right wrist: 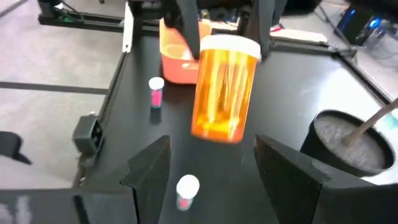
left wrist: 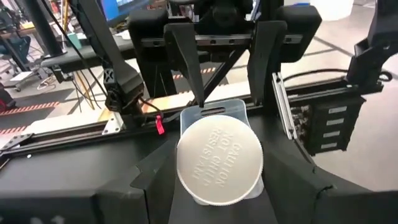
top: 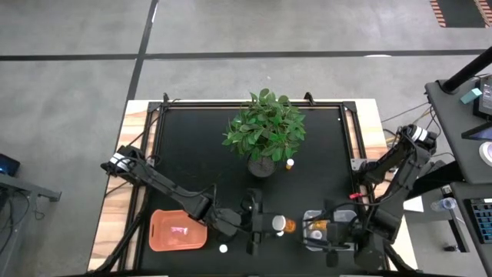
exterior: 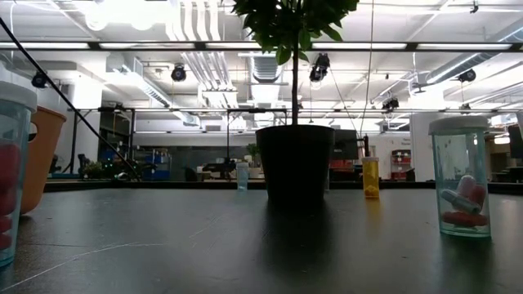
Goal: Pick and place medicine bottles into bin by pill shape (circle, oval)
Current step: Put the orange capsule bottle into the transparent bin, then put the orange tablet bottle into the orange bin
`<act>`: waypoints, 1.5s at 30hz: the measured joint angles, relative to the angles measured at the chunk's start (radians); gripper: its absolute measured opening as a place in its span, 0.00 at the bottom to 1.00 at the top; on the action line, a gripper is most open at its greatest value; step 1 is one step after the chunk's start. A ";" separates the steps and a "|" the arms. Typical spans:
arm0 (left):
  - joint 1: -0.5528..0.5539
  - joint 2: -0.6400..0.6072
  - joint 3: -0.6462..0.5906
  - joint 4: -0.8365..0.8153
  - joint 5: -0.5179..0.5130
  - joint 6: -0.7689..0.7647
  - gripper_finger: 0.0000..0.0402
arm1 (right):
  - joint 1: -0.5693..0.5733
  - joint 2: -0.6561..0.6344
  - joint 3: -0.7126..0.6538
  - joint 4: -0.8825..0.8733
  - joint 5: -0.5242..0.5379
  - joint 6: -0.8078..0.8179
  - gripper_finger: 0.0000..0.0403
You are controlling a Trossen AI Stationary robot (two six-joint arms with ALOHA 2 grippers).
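**Held bottle could slip between bins**

High view: the left fingers [top: 265, 225] are closed on an orange bottle [top: 281, 225], between the orange bin [top: 178, 229] and the clear bin [top: 311, 219].

Left wrist view: the hold looks to sit near the cap [left wrist: 219, 163], so a slip would drop the bottle onto the desk [left wrist: 81, 155].

Right wrist view: the right fingers [right wrist: 214, 165] are open and empty, close to the bottle. A small bottle [right wrist: 155, 90] stands on the desk nearby.

Low view: the plant pot [exterior: 294, 159] crowds the far yellow bottle [exterior: 371, 175].

The floor [top: 77, 77] is grey concrete with dark lines. Long ceiling lights [exterior: 425, 45] and white ducts [exterior: 196, 24] hang above. A desk [top: 461, 115] stands nearby.
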 joint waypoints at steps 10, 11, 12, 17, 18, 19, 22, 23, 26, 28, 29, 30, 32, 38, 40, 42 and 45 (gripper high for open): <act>0.001 0.000 -0.017 0.006 -0.029 0.023 0.46 | -0.101 0.043 0.075 0.008 -0.109 -0.129 0.55; 0.001 0.000 -0.017 0.007 -0.031 0.027 0.46 | -0.110 0.048 0.079 0.006 -0.119 -0.132 0.55; 0.001 0.000 -0.017 0.008 -0.032 0.028 0.46 | -0.117 0.050 0.084 -0.005 -0.140 -0.133 0.55; -0.006 0.000 -0.017 -0.025 -0.032 0.028 0.47 | -0.117 0.035 0.095 -0.119 -0.173 -0.026 0.55; -0.010 0.000 -0.017 -0.039 -0.032 0.026 0.47 | -0.114 0.033 0.094 -0.164 -0.173 0.029 0.55; -0.015 0.000 -0.018 -0.047 -0.033 0.026 0.47 | -0.111 0.032 0.094 -0.212 -0.173 0.091 0.55; -0.030 -0.001 -0.018 -0.054 -0.033 0.026 0.47 | -0.118 0.041 0.087 -0.343 -0.198 0.237 0.55; -0.034 -0.004 -0.018 -0.054 -0.034 0.027 0.47 | -0.124 0.044 0.085 -0.367 -0.204 0.261 0.55; -0.042 -0.010 -0.018 -0.054 -0.039 0.031 0.47 | -0.150 0.045 0.077 -0.424 -0.207 0.301 0.55; -0.048 -0.014 -0.018 -0.060 -0.041 0.032 0.47 | -0.179 0.045 0.075 -0.459 -0.219 0.294 0.55; -0.051 -0.014 -0.018 -0.060 -0.042 0.032 0.47 | -0.195 0.045 0.072 -0.483 -0.224 0.285 0.55; -0.056 -0.015 -0.018 -0.065 -0.043 0.032 0.47 | -0.211 0.045 0.070 -0.505 -0.229 0.273 0.55; -0.065 -0.028 -0.018 -0.105 -0.046 0.033 0.47 | -0.247 0.045 0.069 -0.535 -0.243 0.256 0.55; -0.089 -0.061 -0.019 -0.195 -0.119 0.032 0.47 | -0.385 0.043 0.059 -0.586 -0.274 0.252 0.55; -0.099 -0.068 -0.019 -0.219 -0.138 0.033 0.47 | -0.426 0.043 0.051 -0.585 -0.298 0.231 0.55; -0.115 -0.081 -0.021 -0.250 -0.167 0.030 0.47 | -0.464 0.042 0.041 -0.586 -0.319 0.194 0.55; -0.139 -0.092 -0.022 -0.283 -0.215 0.025 0.47 | -0.509 0.037 0.017 -0.584 -0.323 0.168 0.55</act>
